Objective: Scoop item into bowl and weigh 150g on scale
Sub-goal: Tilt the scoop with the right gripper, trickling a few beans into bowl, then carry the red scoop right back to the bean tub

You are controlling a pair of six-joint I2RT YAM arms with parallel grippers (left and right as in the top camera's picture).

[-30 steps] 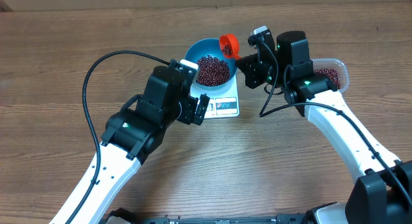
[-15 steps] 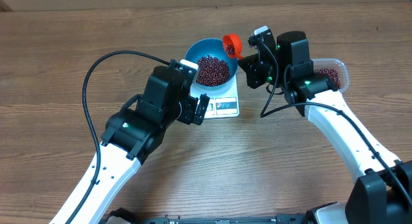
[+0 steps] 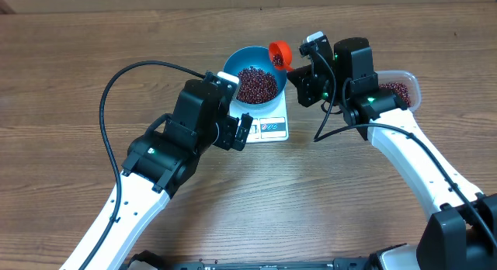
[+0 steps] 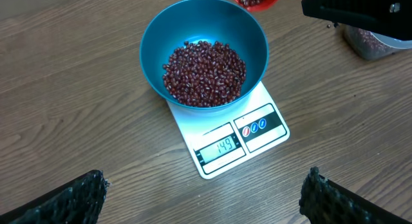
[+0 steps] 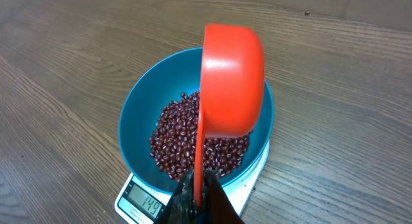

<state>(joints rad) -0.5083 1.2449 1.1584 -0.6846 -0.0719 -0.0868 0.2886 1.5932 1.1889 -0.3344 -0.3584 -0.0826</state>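
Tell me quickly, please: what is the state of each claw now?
Left claw: open, holding nothing.
Right claw: closed on the handle of the orange scoop.

From overhead we look straight down on much of the tabletop [image 3: 62, 84]. Our left wrist view looks steeply down on the bowl [image 4: 206, 21] and scale [image 4: 239, 141] from nearby; our right wrist view, even closer, shares both.

Orange scoop [image 5: 232, 82] above bowl [image 5: 132, 129]; perhaps touching
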